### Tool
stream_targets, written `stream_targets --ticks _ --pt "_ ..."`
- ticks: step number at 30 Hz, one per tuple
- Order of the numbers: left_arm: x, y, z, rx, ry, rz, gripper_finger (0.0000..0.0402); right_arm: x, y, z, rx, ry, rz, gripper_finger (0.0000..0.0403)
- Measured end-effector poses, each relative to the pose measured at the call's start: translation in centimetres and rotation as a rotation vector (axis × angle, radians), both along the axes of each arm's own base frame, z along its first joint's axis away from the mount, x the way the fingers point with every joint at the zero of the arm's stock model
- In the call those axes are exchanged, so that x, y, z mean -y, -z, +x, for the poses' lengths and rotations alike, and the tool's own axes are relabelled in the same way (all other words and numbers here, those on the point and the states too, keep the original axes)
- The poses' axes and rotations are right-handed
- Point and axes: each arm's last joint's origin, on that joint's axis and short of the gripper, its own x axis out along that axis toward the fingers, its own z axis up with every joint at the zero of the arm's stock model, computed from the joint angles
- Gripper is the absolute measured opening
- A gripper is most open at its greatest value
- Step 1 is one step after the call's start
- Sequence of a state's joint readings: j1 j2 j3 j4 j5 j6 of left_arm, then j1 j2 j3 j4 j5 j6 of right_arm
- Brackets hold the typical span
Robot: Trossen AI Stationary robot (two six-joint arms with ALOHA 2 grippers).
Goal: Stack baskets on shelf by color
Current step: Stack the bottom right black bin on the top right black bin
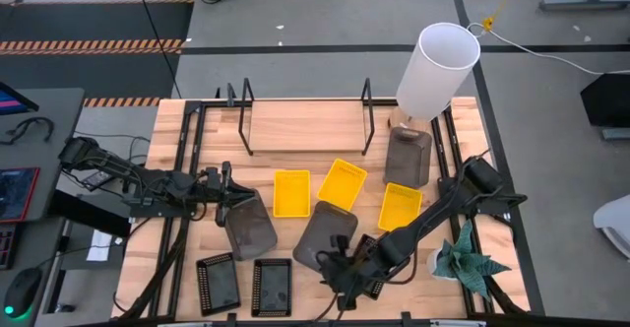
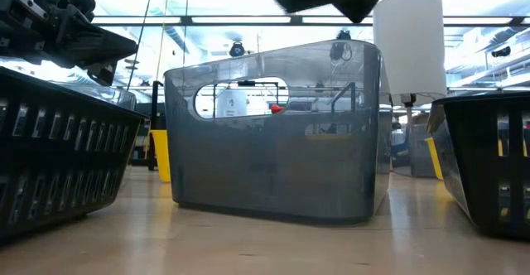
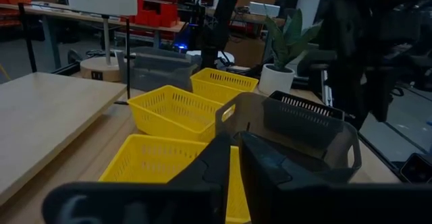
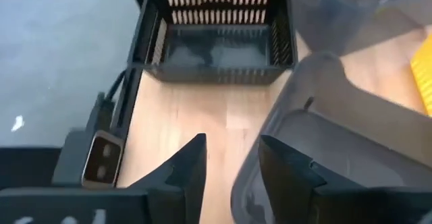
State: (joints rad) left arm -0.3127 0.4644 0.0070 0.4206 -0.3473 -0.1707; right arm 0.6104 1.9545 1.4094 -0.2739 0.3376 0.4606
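Here, empty baskets scattered below the shelf [image 1: 305,125].
Left gripper [image 1: 233,201] hovers shut above a grey basket [image 1: 250,227]; right gripper [image 1: 335,260] nears another grey basket's [image 1: 323,232] wall, jaws apart.

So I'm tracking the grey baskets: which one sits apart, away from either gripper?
The grey basket by the white lamp's base, beside the shelf; the other two sit at the grippers.

The shelf [image 1: 305,127] board lies bare between its wire uprights, open from above. The white lamp [image 1: 436,69] stands beyond its right end. Before it, three yellow baskets [image 1: 291,192] crowd the approach; gaps between them look narrow, perhaps passable.
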Motion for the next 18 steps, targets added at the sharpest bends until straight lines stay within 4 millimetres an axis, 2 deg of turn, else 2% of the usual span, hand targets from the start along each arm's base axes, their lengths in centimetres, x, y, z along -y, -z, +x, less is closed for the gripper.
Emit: stream_targets --ticks 8,18 --pt "0.0 0.0 0.0 0.000 0.000 0.000 0.0032 1.1 1.2 1.7 0.038 0.091 -0.002 0.0193" --pt "0.0 0.1 0.0 -0.007 0.000 0.002 0.0038 1.8 3.4 3.1 0.076 0.161 -0.044 0.0197"
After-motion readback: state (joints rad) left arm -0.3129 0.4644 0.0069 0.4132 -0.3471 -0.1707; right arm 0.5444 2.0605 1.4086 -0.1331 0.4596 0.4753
